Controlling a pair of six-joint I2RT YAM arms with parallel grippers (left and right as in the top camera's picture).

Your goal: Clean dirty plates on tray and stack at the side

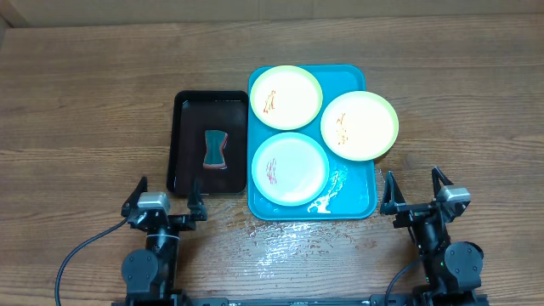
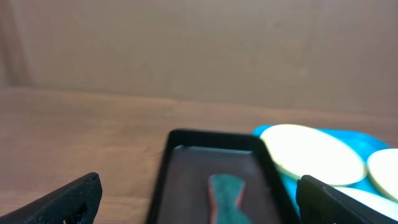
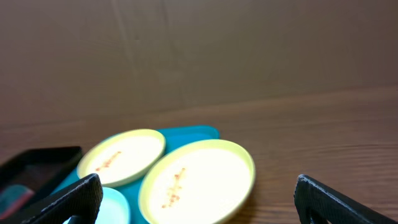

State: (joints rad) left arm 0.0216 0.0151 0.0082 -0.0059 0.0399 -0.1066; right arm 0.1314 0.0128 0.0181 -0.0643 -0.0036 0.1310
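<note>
Item 1, left gripper (image 1: 166,195): jaws spread wide and empty. It is raised at the near table (image 1: 85,102) edge, facing forward.

Item 2, right gripper (image 1: 415,184): also released and holding nothing, at the near edge just right of the tray's near corner.

Item 3, tray (image 1: 353,202): mid-table, with its long axis running away from the arms.

Item 4, plates: three, all on the tray and unstacked.
- far-left plate (image 1: 285,97): yellow-green, sauce-streaked.
- right plate (image 1: 359,125): yellow-green, streaked, overhanging the tray's right rim.
- near plate (image 1: 291,167): teal, streaked on its left.

Item 5, black tray (image 1: 183,153): just beside the tray's left rim. It holds a sponge (image 1: 217,149).

Relation I am steering by: the sponge lies ahead of the left gripper and slightly to its right. Its long axis points away from the arms, so the jaws would close across its narrow waist. The left arm is clearly nearer to it. The right plate lies ahead and to the left of the right gripper, so I judge that arm better placed to steady plates.
</note>
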